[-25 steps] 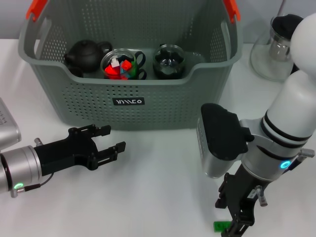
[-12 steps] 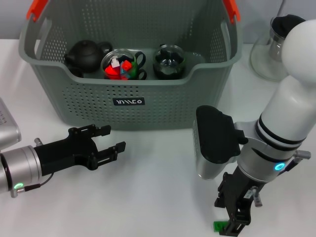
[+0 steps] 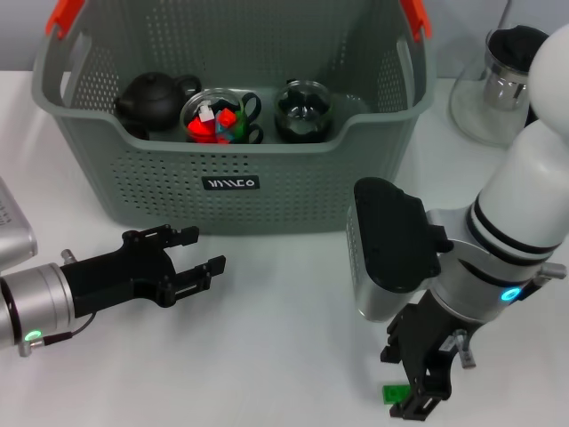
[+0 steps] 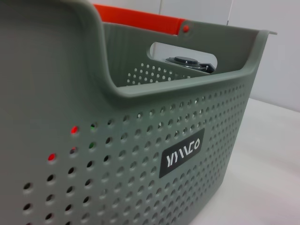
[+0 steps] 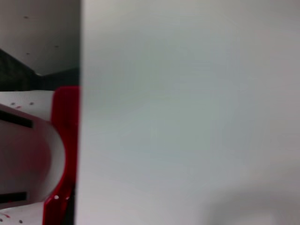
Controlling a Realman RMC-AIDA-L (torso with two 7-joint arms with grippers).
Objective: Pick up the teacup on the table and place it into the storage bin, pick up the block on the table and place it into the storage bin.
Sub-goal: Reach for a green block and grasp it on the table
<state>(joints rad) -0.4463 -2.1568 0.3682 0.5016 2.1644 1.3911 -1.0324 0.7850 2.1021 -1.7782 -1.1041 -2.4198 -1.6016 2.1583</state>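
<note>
The right gripper (image 3: 411, 402) is pointing down at the near edge of the table (image 3: 284, 320), and its dark fingers are sitting around a small green block (image 3: 392, 392), which is showing at their tips on the side toward the robot's left. Whether the fingers are actually clamped on the block or merely straddling it cannot be told from the head view (the right wrist view is giving only a pale blank surface and a red-edged shape off to one side). The block appears to be lying on or just above the tabletop.

Beyond this gripper, toward the far side of the table, the storage bin (image 3: 233, 182) is standing upright, grey and perforated, with orange handle clips (image 3: 65, 18) at its upper corners and a small black label (image 3: 230, 183) on its front wall. Inside it a black teapot (image 3: 154, 99) is sitting beside a glass teacup (image 3: 216, 116) holding red and other coloured blocks, and a second dark glass cup (image 3: 303, 108) is resting next to that.

The left gripper (image 3: 197, 252) is hovering low over the table well apart from the right one, just in front of the bin's front wall, with its black fingers spread apart and nothing between them. Its wrist camera is looking closely at the bin's (image 4: 140, 154) label (image 4: 183, 153).

A glass jar (image 3: 498, 84) with a dark lid is standing on the table beyond the right arm, beside the bin.
</note>
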